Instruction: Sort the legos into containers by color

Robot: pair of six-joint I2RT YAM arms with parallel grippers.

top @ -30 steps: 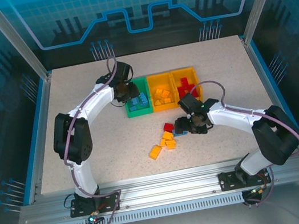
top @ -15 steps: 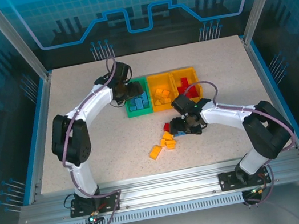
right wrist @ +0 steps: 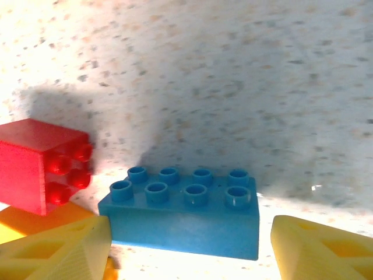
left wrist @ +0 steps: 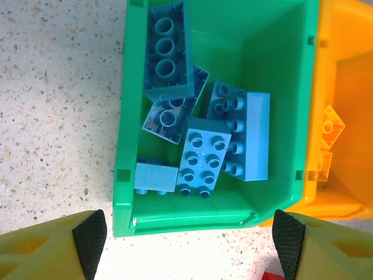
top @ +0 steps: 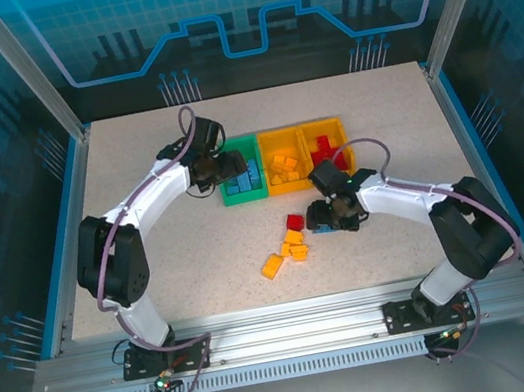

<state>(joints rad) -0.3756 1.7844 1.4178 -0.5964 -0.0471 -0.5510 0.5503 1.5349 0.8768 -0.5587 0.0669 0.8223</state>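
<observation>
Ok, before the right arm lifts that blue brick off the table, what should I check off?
1. Right gripper straddles the blue brick: ok, one finger at each end.
2. Grip closed on it: not ok, jaws open, gap at one end.
3. Red brick clear of the fingers: cannot tell, it sits close beside one finger.
4. Left gripper empty: ok, open over the green bin.
5. Green bin holds blue bricks alone: ok in the left wrist view.
</observation>
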